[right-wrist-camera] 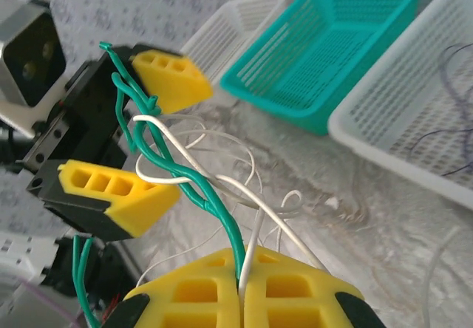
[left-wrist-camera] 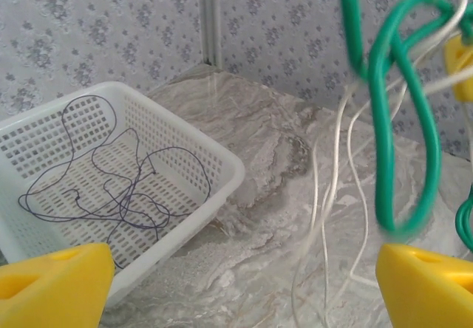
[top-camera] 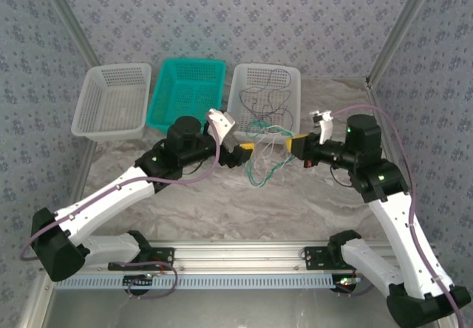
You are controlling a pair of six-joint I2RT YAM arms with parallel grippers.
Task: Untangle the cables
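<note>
- Cables [top-camera: 266,154] hang in a small green-and-white tangle in the air between our two grippers, above the marbled table [top-camera: 295,199] and just in front of the baskets.
- Our right gripper [right-wrist-camera: 242,292] is fully closed. Its yellow fingers pinch one green cable [right-wrist-camera: 209,191] and one white cable [right-wrist-camera: 255,247] where the two pads meet.
- From that pinch, the green cable climbs toward our left gripper [right-wrist-camera: 148,139] and twists around white strands on the way.
- Our left gripper is spread wide and grips nothing. The green cable passes through the gap between its fingers, and we cannot tell whether it touches either one.
- From our left wrist, the green cable forms a tall loop [left-wrist-camera: 388,121] hanging just above one yellow fingertip [left-wrist-camera: 429,284]. Thin white strands [left-wrist-camera: 336,195] trail down toward the table beside it.
- A dark cable [top-camera: 266,95] lies apart from the tangle, loosely curled on the floor of the right-hand white basket [top-camera: 235,100].
- The teal basket [top-camera: 159,103] stands in the middle of the row, with another white basket [top-camera: 87,103] on the left.
</note>
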